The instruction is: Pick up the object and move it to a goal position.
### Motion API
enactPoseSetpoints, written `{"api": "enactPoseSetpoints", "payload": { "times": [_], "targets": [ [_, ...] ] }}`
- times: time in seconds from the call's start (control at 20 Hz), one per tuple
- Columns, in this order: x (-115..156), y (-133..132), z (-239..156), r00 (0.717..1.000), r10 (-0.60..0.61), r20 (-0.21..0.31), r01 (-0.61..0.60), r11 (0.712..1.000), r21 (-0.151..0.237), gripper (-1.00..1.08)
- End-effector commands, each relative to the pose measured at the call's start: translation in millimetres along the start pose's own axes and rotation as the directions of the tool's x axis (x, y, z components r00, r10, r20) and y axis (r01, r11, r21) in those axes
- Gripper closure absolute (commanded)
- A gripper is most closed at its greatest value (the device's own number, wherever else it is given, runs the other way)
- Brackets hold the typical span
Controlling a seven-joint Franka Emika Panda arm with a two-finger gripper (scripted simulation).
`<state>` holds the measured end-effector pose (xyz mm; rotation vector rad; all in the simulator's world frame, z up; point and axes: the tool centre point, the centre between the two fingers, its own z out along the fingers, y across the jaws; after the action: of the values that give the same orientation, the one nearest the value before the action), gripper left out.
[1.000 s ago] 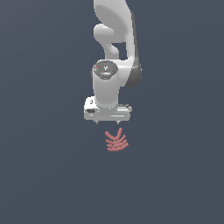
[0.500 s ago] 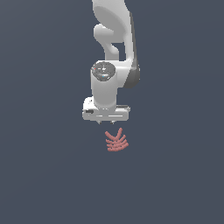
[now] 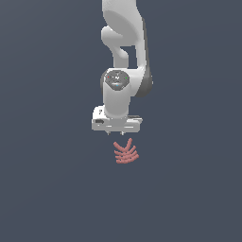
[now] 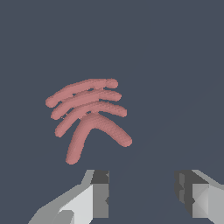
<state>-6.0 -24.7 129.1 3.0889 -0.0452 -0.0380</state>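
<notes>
The object (image 3: 125, 153) is a small salmon-red bunch of curved finger-like pieces, lying on the dark grey ground just below the white hand in the exterior view. In the wrist view the object (image 4: 89, 114) fans out ahead of the fingers, apart from them. My gripper (image 3: 118, 134) hangs over the ground close to the object, its tips barely showing under the white hand. Seen from the wrist, the gripper (image 4: 142, 192) is open, with a wide gap and nothing between its two fingers (image 4: 99, 194).
A plain dark grey ground (image 3: 52, 179) fills both views. The white arm (image 3: 124, 42) rises from the hand toward the top of the exterior view.
The hand has come down a little toward the object and shifted slightly to the exterior view's right. The object has not moved.
</notes>
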Motion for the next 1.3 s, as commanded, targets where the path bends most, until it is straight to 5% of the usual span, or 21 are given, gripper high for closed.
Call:
{"api": "enactPoseSetpoints", "payload": {
  "times": [0.0,0.75,1.25],
  "targets": [
    [-1,-3,6,1.0,0.01,-0.006,-0.01,1.0,-0.018,-0.2],
    [-11,-37,57,0.987,0.079,-0.139,-0.104,0.978,-0.182,-0.2],
    [-20,-65,75,0.957,0.081,-0.278,-0.151,0.959,-0.239,-0.2]
  ]
}}
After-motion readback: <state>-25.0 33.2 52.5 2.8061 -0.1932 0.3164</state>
